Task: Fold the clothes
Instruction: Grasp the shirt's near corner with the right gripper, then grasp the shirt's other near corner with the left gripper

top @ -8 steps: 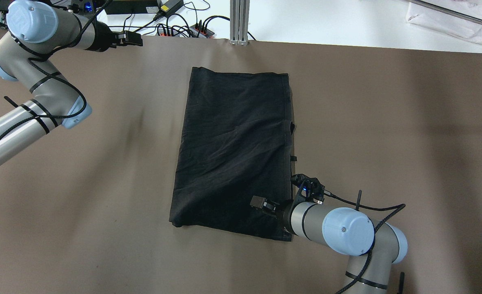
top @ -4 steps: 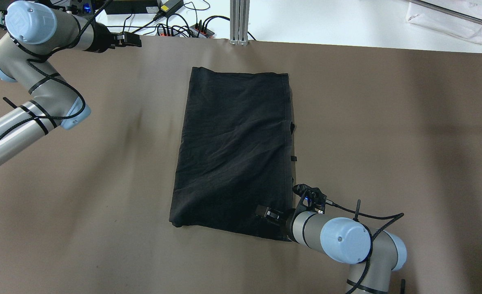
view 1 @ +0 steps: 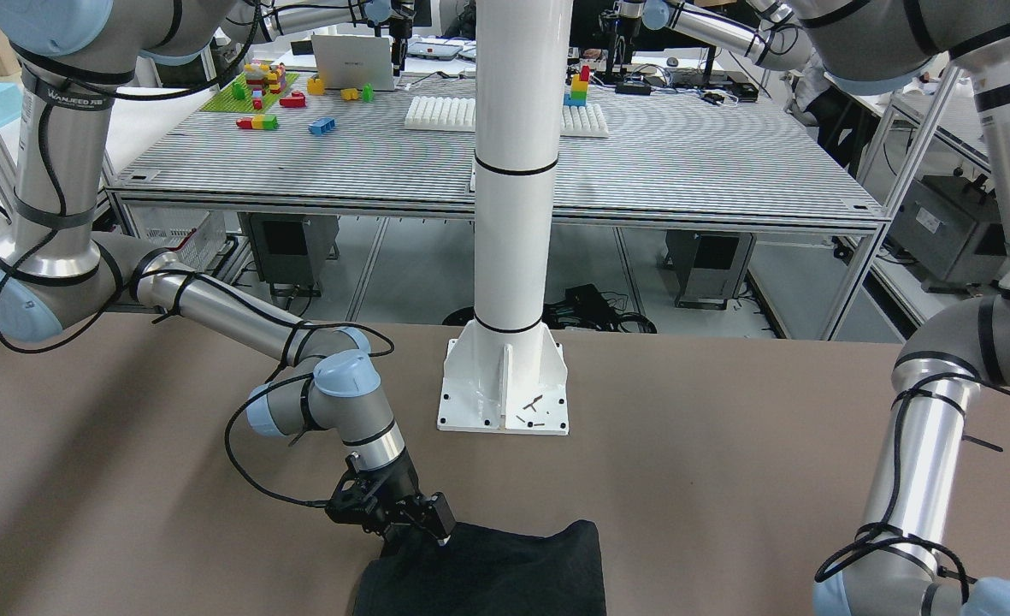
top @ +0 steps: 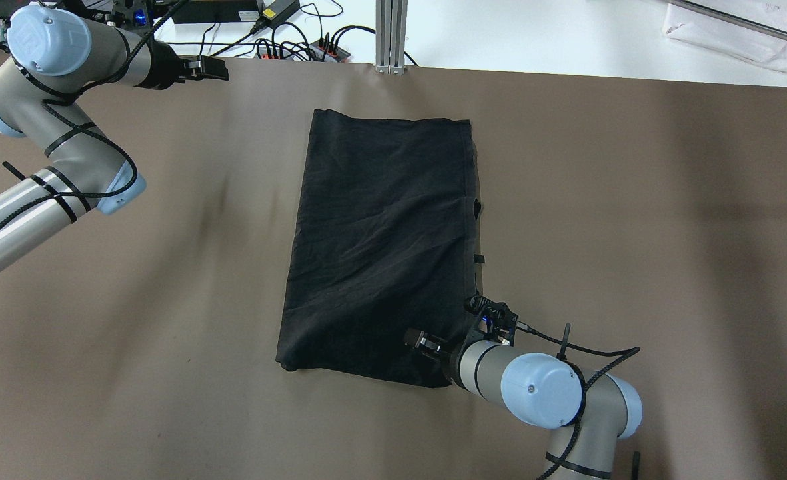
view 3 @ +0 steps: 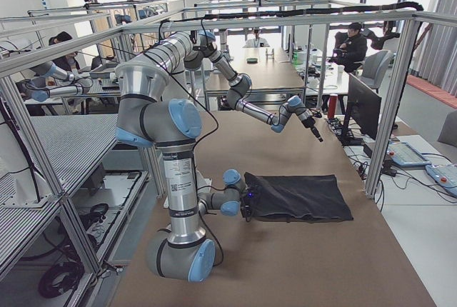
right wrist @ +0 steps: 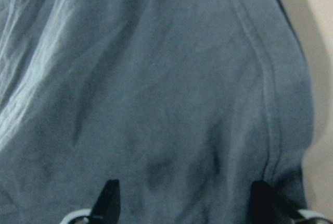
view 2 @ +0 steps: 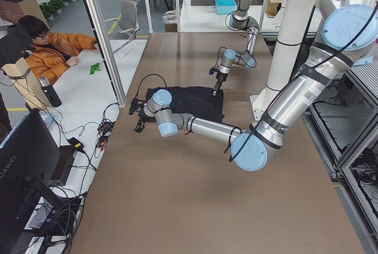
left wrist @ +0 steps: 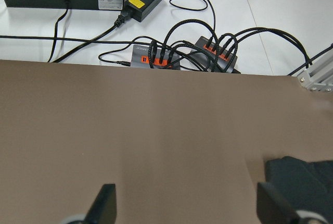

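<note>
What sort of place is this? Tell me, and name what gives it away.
Most likely a robotics lab. Another robot arm stands at a neighbouring station, toy bricks lie on an aluminium-framed bench in the background, and an operator in an orange jacket sits alongside.

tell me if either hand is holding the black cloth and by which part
Nothing is held. The right hand is open over the black cloth at its near right corner; the left hand is open, away from it.

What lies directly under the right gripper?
A corner of the black garment, hem visible; the right gripper is open over it. What lies beneath the fabric is covered.
</note>
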Tool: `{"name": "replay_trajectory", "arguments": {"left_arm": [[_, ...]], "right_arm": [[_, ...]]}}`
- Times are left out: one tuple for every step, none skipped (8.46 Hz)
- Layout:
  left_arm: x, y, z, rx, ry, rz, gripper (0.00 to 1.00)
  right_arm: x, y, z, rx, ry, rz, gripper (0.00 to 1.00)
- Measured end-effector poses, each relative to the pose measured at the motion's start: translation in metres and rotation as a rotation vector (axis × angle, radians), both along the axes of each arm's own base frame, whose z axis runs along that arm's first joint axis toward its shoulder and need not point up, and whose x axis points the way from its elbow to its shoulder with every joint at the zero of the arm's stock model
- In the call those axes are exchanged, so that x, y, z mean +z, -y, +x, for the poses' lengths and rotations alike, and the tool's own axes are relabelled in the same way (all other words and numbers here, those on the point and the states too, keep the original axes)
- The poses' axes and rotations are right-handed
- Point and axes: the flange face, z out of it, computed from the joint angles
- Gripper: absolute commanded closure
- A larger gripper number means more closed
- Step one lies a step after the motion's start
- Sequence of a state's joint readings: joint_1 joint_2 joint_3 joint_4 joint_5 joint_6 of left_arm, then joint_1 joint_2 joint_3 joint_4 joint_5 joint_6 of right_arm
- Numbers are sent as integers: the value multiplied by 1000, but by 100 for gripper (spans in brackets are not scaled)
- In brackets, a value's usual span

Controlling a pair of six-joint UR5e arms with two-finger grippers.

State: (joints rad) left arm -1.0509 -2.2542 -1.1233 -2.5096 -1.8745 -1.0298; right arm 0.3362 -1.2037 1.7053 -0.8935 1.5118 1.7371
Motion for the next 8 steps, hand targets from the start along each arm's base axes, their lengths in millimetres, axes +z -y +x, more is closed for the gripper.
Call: {"name": "replay_trajectory", "arguments": {"left_arm": [[1,0,0,0,1,0,5],[1,0,0,0,2,-1,5],[2,0,0,0,3,-2,5],[4,-1,0,0,4,-3,5],[5,-1,-1,-1,5,-4,5],[5,-1,-1,-1,5,-4,5],[5,-1,-1,0,4,-5,5],[2,-2,-1,-1,-6,-8,5]], "right_arm": [[-11,2,-6,10,17,-13,100],[-15,5,-13,17,22,-24,100],[-14,7,-19,20,19,-30,100],[-13,10,-21,23,20,-33,100],[-16,13,-21,27,26,-31,100],[-21,16,-19,31,35,-28,100],[-29,19,-15,34,50,-23,100],[-40,20,-7,37,69,-16,100]]}}
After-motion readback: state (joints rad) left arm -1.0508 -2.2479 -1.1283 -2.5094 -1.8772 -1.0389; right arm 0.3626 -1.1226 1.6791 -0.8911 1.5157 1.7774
